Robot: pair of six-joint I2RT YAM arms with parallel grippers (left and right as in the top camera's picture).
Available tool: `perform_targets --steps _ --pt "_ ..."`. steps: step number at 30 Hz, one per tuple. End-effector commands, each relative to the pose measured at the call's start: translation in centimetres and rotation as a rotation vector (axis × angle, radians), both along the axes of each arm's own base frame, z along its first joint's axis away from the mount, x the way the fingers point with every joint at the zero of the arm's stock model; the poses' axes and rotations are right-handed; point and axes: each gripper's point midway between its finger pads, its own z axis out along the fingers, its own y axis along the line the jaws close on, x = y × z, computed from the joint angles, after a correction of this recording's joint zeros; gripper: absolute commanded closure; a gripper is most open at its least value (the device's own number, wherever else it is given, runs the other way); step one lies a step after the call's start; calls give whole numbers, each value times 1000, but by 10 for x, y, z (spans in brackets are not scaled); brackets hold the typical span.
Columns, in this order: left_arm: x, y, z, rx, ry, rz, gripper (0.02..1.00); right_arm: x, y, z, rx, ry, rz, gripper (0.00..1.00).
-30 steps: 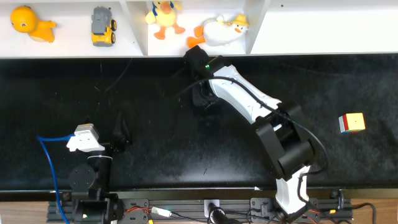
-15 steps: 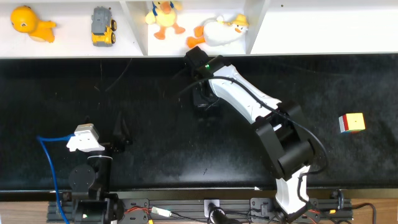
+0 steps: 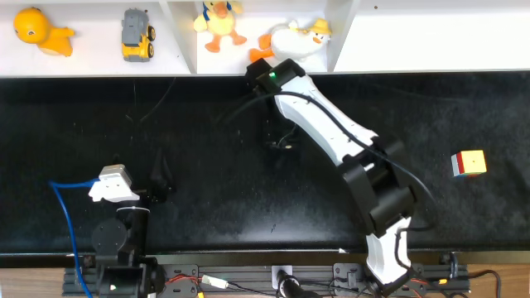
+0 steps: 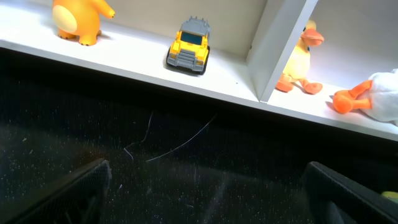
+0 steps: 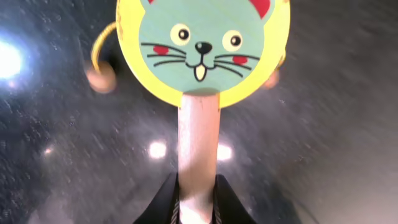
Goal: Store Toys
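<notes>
The white compartment shelf (image 3: 431,37) stands just ahead of your right claw (image 5: 198,198), with the black tabletop (image 3: 99,124) beneath it. In the last second the arm rose off that surface. The claw is pinching the wooden handle of the yellow-rimmed green mouse-face rattle drum (image 5: 202,43), which juts beyond its fingertips. The pickup looks done and shelving remains. Meanwhile your left claw (image 4: 217,193) rests spread.

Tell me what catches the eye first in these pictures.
The cat-face rattle stands out first: a yellow disc on a wooden handle, clamped in the right gripper over the black table. Next comes the white shelf along the table's far edge, with a yellow truck among its toys, and a coloured cube lying alone on the table at the right.
</notes>
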Motion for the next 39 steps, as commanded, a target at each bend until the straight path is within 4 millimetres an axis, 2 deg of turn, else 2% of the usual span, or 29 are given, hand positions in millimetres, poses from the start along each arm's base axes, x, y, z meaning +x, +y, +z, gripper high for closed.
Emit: perform_targets --steps 1,6,9,17,21,27,34,39 --pt "0 -2 0 19 -7 -10 20 5 -17 59 -19 -150 -42 956" --pt "0 -2 0 19 -7 -10 20 1 -48 91 -29 -210 -88 954" --pt "0 -2 0 19 -7 -10 20 -3 -74 99 -32 -224 -149 954" --pt "0 -2 0 19 -7 -10 20 -14 -159 90 -43 -240 -314 956" --pt "0 -2 0 19 -7 -10 20 -2 -189 84 -22 -279 -335 954" --pt "0 -2 0 19 -7 -10 20 40 -202 83 51 -408 -146 954" --pt "0 -2 0 19 -7 -10 20 92 -203 100 44 -617 -1 956" --pt "0 -2 0 19 -7 -9 20 114 -202 89 38 -645 53 952"
